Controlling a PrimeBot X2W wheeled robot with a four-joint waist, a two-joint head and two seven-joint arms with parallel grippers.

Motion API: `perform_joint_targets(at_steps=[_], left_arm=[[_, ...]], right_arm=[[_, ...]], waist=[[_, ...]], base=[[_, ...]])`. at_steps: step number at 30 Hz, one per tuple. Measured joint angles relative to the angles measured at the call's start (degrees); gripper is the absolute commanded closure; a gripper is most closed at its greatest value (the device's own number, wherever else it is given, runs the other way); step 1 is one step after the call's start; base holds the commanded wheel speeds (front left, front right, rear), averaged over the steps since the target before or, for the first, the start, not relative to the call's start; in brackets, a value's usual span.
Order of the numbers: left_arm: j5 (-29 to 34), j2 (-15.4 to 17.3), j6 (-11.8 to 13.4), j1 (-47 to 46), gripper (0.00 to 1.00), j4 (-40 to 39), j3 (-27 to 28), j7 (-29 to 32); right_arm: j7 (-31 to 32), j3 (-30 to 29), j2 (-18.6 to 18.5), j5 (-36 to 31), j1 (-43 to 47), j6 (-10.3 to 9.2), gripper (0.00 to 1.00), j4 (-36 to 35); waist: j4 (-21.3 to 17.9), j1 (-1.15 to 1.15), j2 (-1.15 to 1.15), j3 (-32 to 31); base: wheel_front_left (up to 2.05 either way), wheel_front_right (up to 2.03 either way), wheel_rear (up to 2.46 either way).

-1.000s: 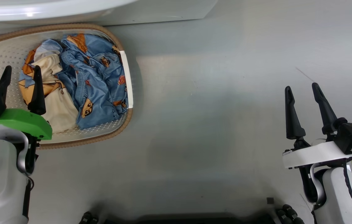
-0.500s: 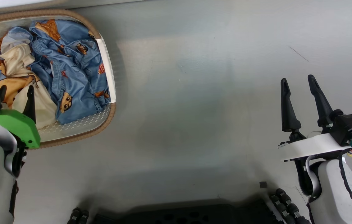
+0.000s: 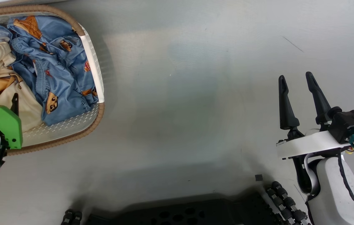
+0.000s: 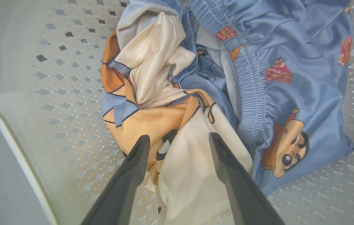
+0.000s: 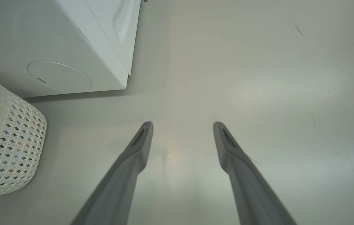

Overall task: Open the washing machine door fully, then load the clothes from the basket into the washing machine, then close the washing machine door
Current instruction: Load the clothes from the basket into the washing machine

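Observation:
The cream perforated basket (image 3: 93, 65) with a brown rim stands on the floor at the upper left of the head view. The clothes (image 3: 55, 72) lie bundled in it: blue printed garments and an orange and cream piece (image 4: 152, 81). My left gripper (image 4: 178, 139) is open just above the cream fabric, one finger on each side of a fold and nothing clamped. One of its fingers (image 3: 15, 103) rises behind the green mount. My right gripper (image 3: 295, 78) stands open over bare floor, far right of the basket. The white washing machine (image 5: 70, 47) shows its lower corner. Its door is out of view.
Grey floor (image 3: 189, 103) stretches between basket and right arm. The robot's dark base (image 3: 180, 215) fills the bottom edge. In the right wrist view the basket's wall (image 5: 11, 140) stands close beside the machine, which has a round cover (image 5: 59, 76) low on its front.
The head camera has swung, so the basket now sits further left and the machine's edge has almost left the picture. My left gripper shows lower against the clothes. The right gripper stays open.

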Motion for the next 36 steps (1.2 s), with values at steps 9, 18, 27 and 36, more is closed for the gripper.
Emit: perform_joint_targets(at_steps=[9,18,27,36], left_arm=[[2.9,1.9,-0.1,-2.8,0.0,2.8,-1.8,2.6],[4.3,2.5,0.5,-5.0,0.0,5.1,-2.8,3.3],[4.2,2.6,0.5,-6.4,0.0,7.5,-2.7,4.0],[4.3,2.6,0.5,-8.6,0.0,9.2,-3.2,3.9]], right_arm=[[0.0,0.2,0.1,0.0,0.0,-0.01,0.0,-0.4],[0.0,0.2,0.2,0.2,0.0,-0.01,0.0,-0.7],[0.0,0.1,0.3,0.2,0.0,-0.02,0.0,-2.0],[0.0,-0.3,0.4,0.2,0.1,-0.03,0.0,-2.7]], waist=[[-0.7,0.0,0.0,1.1],[-1.3,0.0,0.0,2.0],[-2.3,0.0,0.0,2.3],[-2.9,0.0,0.0,2.6]], base=[[0.0,0.0,0.0],[0.0,0.0,0.0],[0.0,0.0,0.0],[0.0,0.0,0.0]])
